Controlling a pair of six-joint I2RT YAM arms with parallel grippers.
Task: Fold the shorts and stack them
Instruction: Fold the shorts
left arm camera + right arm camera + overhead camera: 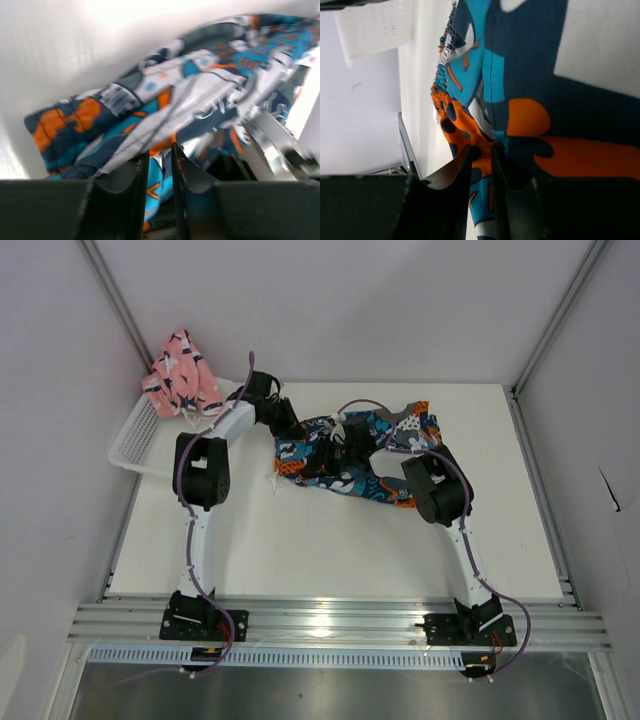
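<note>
The printed shorts (375,452), blue, orange, white and grey, lie crumpled at the back middle of the table. My left gripper (290,430) is at their left end, shut on a fold of the printed cloth (157,165). My right gripper (345,455) is over the middle of the same shorts, shut on their orange and blue cloth (481,150). The pink shorts (180,375) with navy and white shapes hang bunched over the back of the white mesh basket (135,440) at the back left.
The basket sits at the table's left edge, against the left wall. Grey walls and metal posts (555,325) enclose the back and sides. A metal rail (330,620) runs along the near edge by the arm bases.
</note>
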